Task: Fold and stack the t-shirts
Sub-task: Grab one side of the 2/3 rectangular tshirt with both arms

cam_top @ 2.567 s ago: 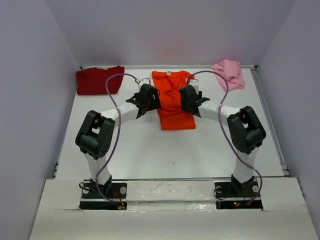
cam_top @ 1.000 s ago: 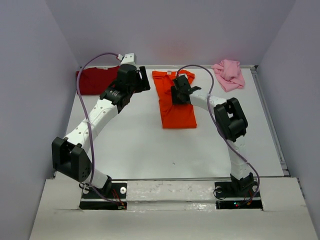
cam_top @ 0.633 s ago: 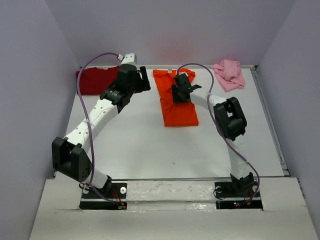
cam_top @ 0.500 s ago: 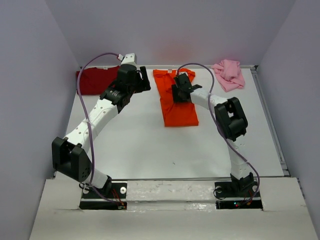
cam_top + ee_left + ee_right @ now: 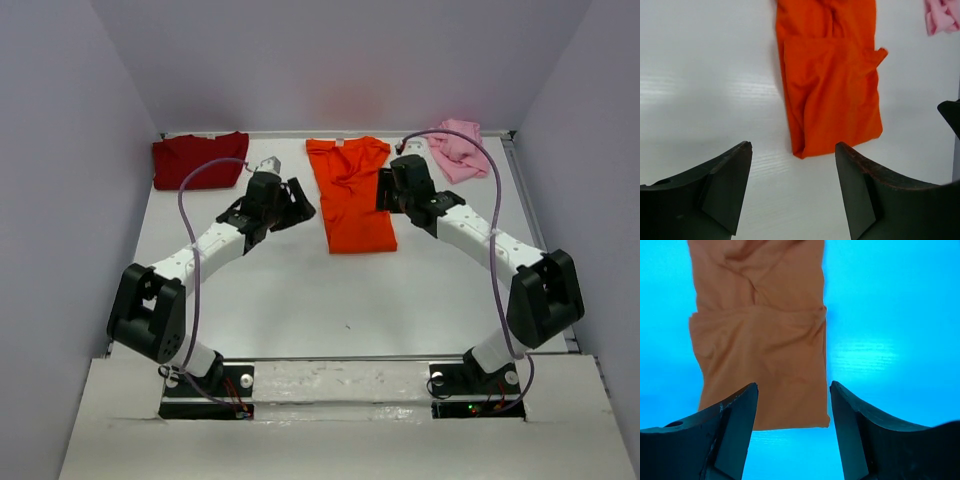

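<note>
On the white table, toward its far side, we see three t-shirts lying well apart, none stacked on another. The orange t-shirt sits in the middle. It is folded lengthwise into a narrow band that runs from far to near, and wrinkles show in its far half. In the left wrist view a straight cross edge shows partway along it, where one layer lies over another, and a small corner of cloth pokes out at its right edge. The dark red t-shirt lies fairly flat in the far left corner. The pink t-shirt is a crumpled heap in the far right corner.

We find the left gripper over bare table just left of the orange band, with its fingers spread wide and nothing between them. The right gripper is at the band's right edge, its jaws also wide and gripping nothing. Its own camera, which has a strong blue cast, looks down on the near half of the shirt. We cannot tell whether either gripper touches the cloth or the table. A purple cable loops along each arm.
</note>
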You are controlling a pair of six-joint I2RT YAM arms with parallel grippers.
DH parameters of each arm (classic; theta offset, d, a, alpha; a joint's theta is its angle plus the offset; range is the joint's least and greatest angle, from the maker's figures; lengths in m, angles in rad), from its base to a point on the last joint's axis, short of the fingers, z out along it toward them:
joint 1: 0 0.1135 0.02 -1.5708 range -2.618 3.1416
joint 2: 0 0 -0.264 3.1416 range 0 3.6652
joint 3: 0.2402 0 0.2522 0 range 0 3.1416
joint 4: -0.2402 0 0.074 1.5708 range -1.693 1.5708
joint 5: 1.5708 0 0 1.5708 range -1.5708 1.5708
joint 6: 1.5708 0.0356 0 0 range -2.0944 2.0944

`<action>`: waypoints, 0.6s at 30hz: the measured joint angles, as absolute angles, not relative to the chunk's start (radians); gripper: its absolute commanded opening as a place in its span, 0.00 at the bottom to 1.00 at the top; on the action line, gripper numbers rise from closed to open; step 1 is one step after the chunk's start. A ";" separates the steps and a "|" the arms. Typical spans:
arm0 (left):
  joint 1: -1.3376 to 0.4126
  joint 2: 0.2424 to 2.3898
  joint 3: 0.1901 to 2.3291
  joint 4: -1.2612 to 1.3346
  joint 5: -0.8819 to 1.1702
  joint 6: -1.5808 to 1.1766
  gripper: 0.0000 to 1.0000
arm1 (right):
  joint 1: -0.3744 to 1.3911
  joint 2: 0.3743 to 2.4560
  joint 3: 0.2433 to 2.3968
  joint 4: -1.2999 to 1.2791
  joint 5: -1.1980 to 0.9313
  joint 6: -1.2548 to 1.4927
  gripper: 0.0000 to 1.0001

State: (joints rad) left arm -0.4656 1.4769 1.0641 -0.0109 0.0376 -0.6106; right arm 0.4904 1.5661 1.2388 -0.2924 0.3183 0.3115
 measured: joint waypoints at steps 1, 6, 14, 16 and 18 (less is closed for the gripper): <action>-0.466 1.483 0.997 0.012 0.065 -0.642 0.76 | 0.490 1.567 1.214 -0.284 0.317 0.320 0.66; -0.478 1.550 0.856 0.116 0.142 -0.731 0.76 | 0.485 1.636 1.042 -0.276 0.292 0.402 0.66; -0.529 1.587 0.812 0.268 0.169 -0.786 0.76 | 0.437 1.642 0.957 -0.260 0.257 0.485 0.66; -0.542 1.605 0.812 0.302 0.172 -0.795 0.76 | 0.424 1.642 0.954 -0.247 0.253 0.495 0.66; -0.554 1.642 0.812 0.336 0.177 -0.801 0.76 | 0.418 1.643 0.952 -0.242 0.253 0.498 0.65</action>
